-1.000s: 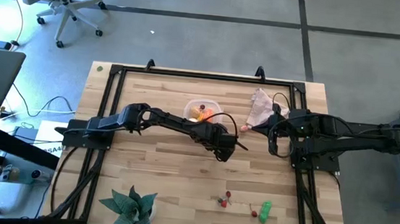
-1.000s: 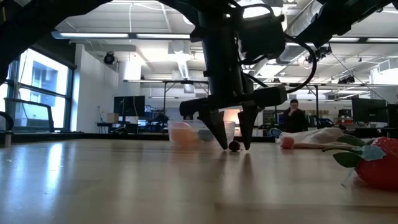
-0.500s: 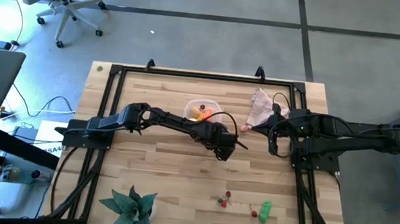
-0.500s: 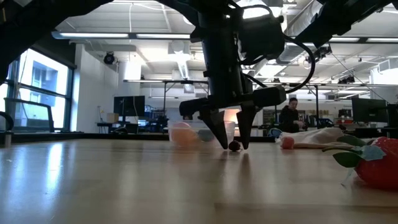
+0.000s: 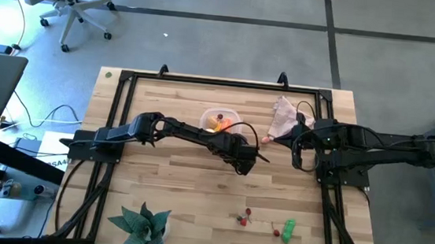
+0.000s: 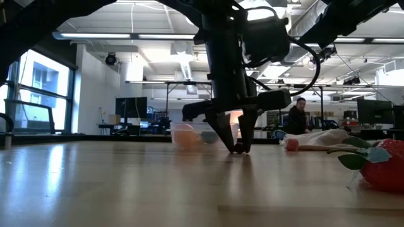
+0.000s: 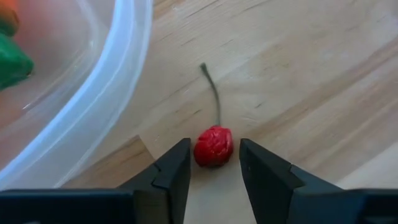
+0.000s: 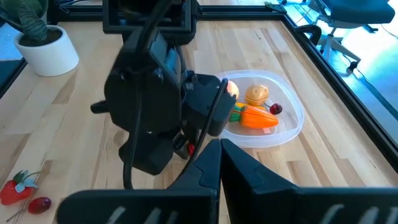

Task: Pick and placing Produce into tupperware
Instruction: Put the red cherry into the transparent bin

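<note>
A small red cherry point(image 7: 213, 146) with a thin stem point(image 7: 214, 93) lies on the wooden table just beside the clear tupperware point(image 7: 93, 93), which stands at the table's middle back point(image 5: 220, 122) and holds an orange carrot point(image 8: 258, 117) and other produce. My left gripper point(image 7: 214, 168) points steeply down over the cherry, its tips at the tabletop point(image 6: 238, 149). One finger stands on each side of the cherry with only slim gaps, still open. My right gripper point(image 8: 219, 155) waits shut above the table's right side point(image 5: 275, 137).
A pinkish cloth point(image 5: 285, 116) lies at the back right. Red cherries point(image 5: 247, 215) and a green pepper point(image 5: 288, 229) lie near the front right. A green plant point(image 5: 141, 226) stands at the front left. A black frame point(image 5: 205, 80) rims the table.
My left gripper has kept its place while its fingers have drawn in around the cherry: the gap between the tips is clearly narrower in the low view. The cherry has stayed on the table.
</note>
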`<move>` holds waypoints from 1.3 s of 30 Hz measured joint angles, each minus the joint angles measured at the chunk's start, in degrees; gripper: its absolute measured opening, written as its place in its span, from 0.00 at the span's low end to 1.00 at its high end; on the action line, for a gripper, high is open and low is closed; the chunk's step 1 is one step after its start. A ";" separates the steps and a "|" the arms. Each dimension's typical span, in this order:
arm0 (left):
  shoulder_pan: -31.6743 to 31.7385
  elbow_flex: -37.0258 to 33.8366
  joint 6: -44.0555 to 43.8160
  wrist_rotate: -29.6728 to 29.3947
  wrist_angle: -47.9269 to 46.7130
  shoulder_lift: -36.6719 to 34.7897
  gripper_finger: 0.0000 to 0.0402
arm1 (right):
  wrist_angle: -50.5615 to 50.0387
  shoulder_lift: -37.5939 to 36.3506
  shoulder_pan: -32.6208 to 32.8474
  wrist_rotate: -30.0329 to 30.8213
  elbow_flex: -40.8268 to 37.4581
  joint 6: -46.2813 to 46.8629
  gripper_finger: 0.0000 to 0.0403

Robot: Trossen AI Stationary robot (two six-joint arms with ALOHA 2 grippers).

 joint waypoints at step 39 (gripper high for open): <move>0.41 -0.09 -1.52 0.36 -0.47 0.09 0.15 | 0.00 0.00 -0.01 0.01 0.00 0.01 0.00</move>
